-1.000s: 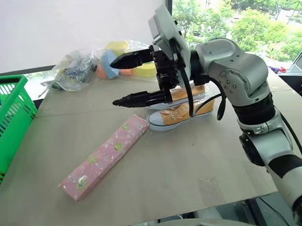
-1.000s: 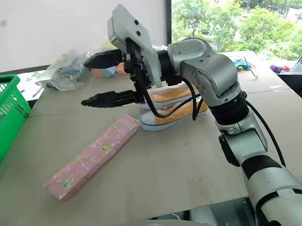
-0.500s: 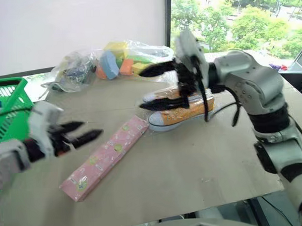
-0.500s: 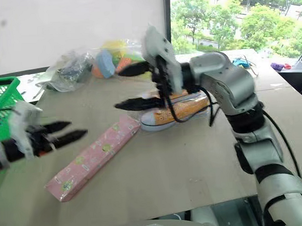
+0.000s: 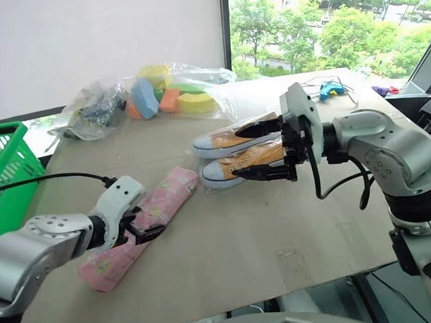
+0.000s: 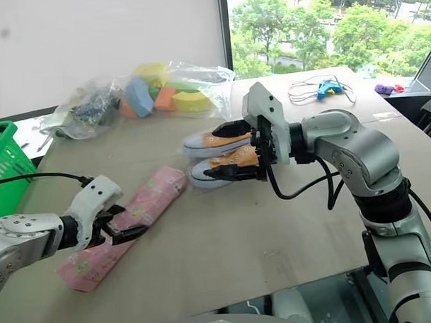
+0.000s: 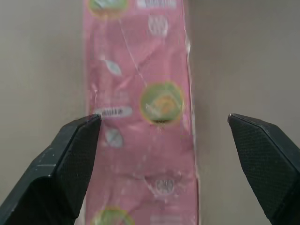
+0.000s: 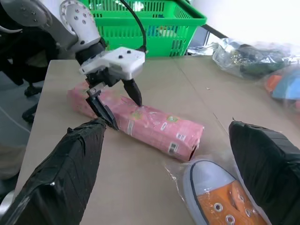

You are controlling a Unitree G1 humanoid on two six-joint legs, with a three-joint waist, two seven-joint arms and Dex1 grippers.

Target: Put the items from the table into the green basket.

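blue tool (image 6: 326,86) with white cord (image 6: 303,94)

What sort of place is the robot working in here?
Probably an indoor lab or office test space: a tan cardboard-like tabletop beside a large window onto trees, a blank white wall, and a bright green plastic basket for sorting.

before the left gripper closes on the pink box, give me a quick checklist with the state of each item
1. Left gripper open wide: ok.
2. Pink box between its fingers: ok, one finger at each long side in the left wrist view.
3. Fingers down around the box sides: cannot tell; height above the box is unclear.
4. Right gripper apart from the box: ok, open by the sneakers.
5. Box free of other items: ok, its far end lies near a sneaker toe but apart.
6. Green basket ready on the left: ok, something already lies inside.
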